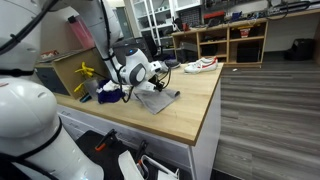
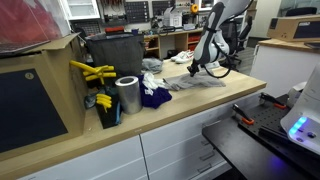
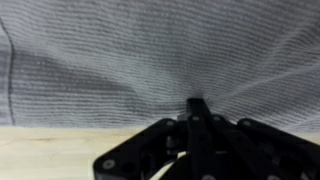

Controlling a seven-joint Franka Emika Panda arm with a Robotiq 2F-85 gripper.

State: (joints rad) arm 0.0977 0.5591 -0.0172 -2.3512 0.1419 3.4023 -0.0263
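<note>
The arm [image 2: 213,25] comes down from above, bent at the white wrist [image 1: 130,70], so that the tool [image 1: 154,86] points downward at a slant. In the wrist view the tool's black fingers [image 3: 198,112] meet in one narrow tip, with the jaws fully closed.

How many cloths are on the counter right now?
2. A gray cloth lies under the gripper, which pinches it shut; a dark blue cloth sits beside the silver cylinder. Others may be hidden behind the dark bin.
</note>
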